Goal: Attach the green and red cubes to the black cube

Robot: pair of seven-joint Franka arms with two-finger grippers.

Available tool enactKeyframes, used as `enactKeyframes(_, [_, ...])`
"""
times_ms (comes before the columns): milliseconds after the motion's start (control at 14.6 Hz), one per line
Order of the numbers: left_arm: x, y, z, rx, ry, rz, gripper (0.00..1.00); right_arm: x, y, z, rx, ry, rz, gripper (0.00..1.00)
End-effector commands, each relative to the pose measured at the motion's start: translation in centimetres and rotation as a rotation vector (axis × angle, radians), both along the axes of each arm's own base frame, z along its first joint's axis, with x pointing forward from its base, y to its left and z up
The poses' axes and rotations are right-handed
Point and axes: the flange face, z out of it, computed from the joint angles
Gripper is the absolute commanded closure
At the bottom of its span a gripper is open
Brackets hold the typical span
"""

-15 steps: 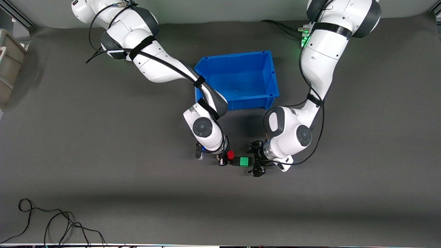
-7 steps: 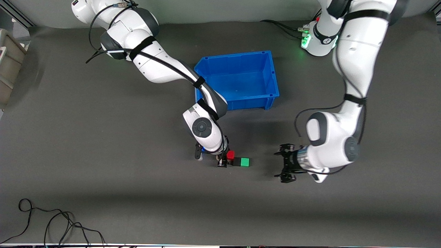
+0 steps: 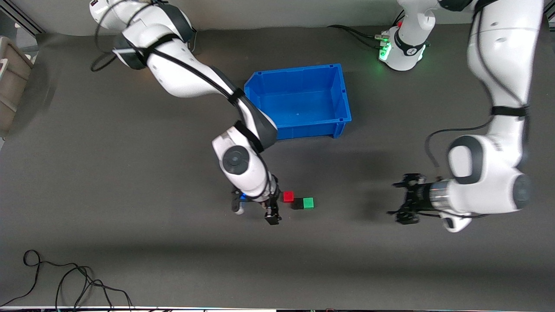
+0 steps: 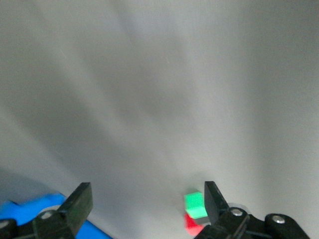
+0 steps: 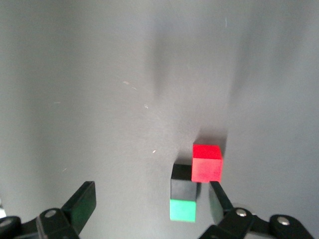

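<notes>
The red cube, the black cube and the green cube lie together on the grey mat. The green cube is flush against the black one, and the red cube touches the black one offset at a corner. My right gripper is open and empty, raised well above the table beside the red cube toward the right arm's end. In the right wrist view the red cube, black cube and green cube sit by one finger. My left gripper is open and empty, well off toward the left arm's end. The left wrist view shows the green cube and red cube far off.
A blue bin stands farther from the front camera than the cubes, and a corner of it shows in the left wrist view. A black cable lies coiled at the front edge toward the right arm's end.
The left arm has swung away from the green cube toward its own end of the table. The right gripper has drawn off the red cube. The cubes have stayed put.
</notes>
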Motion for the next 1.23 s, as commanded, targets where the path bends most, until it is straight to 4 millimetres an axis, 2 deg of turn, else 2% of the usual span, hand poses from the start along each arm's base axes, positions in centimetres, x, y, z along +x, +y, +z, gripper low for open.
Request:
enactKeyframes(0, [-1.9,4.2,3.8,0.067,-0.028,-0.167,0.0,0.4,-5.4,7.7,-0.037,0.052,0.11,0.0])
enactKeyframes(137, [-2.8,7.6,6.5,0.067,-0.068,-0.286,0.0,0.1,-9.5,13.0,-0.055,0.088,0.242,0.0])
enactKeyframes(274, [-3.9,9.5,8.9,0.072,-0.1,-0.443,0.0,-0.5,-14.9,18.5,-0.076,0.108,0.378,0.0])
enactKeyframes(480, [-5.1,9.9,11.9,0.103,-0.126,-0.595,0.0,-2.0,-22.9,24.5,-0.095,0.139,0.623,0.0])
enactKeyframes(617, [-6.1,9.7,14.3,0.115,-0.151,-0.705,0.0,-3.1,-29.0,27.3,-0.089,0.163,0.775,0.0])
enactKeyframes(754, [-7.0,9.3,17.2,0.148,-0.199,-0.863,0.0,-4.0,-34.4,29.2,-0.083,0.149,0.911,0.0])
enactKeyframes(891, [-7.8,9.2,19.3,0.163,-0.237,-1.004,0.0,-4.6,-38.8,30.0,-0.1,0.118,1.049,0.01])
enactKeyframes(960, [-8.2,9.1,20.2,0.168,-0.251,-1.015,0.0,-4.4,-41.1,30.1,-0.131,0.117,1.121,0.01])
enactKeyframes(1165, [-9.7,8.5,22.6,0.189,-0.277,-1.027,0.0,-4.0,-44.3,29.8,-0.19,0.11,1.283,0.01])
